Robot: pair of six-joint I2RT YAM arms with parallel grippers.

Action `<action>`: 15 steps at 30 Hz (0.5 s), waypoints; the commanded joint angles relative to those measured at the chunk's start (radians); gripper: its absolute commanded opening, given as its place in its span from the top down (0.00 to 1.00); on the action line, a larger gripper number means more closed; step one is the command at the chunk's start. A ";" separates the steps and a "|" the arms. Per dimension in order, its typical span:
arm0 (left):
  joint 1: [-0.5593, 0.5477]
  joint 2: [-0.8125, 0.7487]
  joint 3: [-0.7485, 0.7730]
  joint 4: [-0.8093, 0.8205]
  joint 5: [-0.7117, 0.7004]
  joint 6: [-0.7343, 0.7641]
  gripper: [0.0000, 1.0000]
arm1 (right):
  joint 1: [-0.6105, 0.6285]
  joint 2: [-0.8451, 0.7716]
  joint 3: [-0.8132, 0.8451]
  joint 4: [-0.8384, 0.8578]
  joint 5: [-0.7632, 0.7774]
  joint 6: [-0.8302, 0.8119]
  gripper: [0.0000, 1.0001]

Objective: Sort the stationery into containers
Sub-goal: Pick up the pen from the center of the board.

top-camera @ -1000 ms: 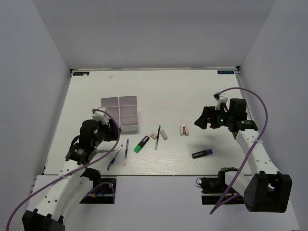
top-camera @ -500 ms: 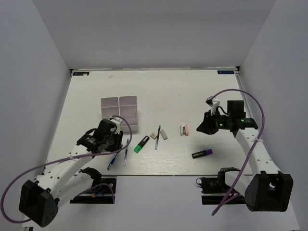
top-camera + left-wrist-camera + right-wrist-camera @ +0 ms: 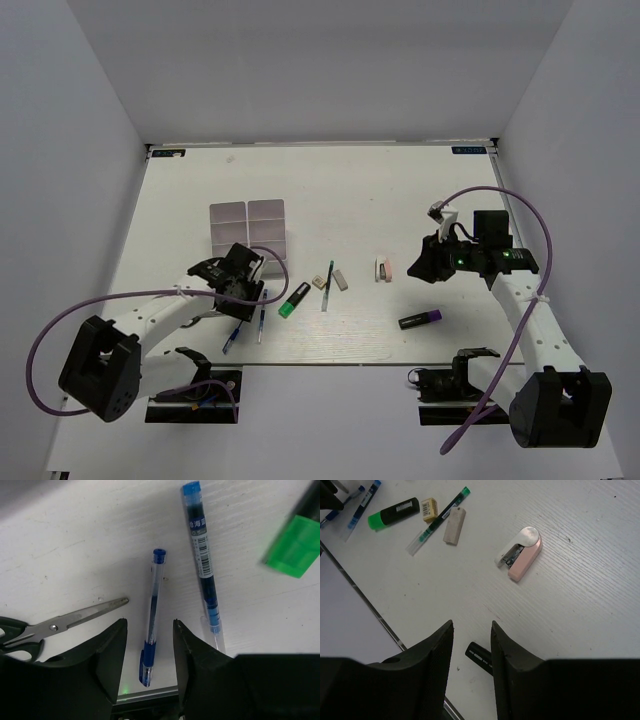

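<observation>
The left arm [image 3: 150, 313] and right arm [image 3: 532, 322] share one build: slim white links joined by black motor housings, each with a boxy black shoulder block [image 3: 98, 368] at its near end. A purple cable [image 3: 500, 190] loops loosely along each arm. A small green light [image 3: 459, 263] glows on the right arm's black wrist. The left gripper [image 3: 149, 625] and right gripper [image 3: 471, 627] have narrow, tapered, matte black fingers [image 3: 107, 665].

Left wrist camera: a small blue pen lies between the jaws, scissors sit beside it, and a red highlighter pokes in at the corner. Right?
Not quite. The highlighter is green, not red; the left wrist view shows it. The small blue pen and the scissors beside it are as you said.
</observation>
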 commanded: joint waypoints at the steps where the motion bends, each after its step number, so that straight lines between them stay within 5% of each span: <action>1: -0.003 -0.006 0.035 0.048 0.012 0.022 0.48 | 0.001 -0.016 0.041 -0.007 -0.008 -0.011 0.60; 15: -0.003 0.081 0.036 0.142 0.050 0.057 0.59 | 0.002 -0.013 0.041 -0.009 -0.005 -0.003 0.60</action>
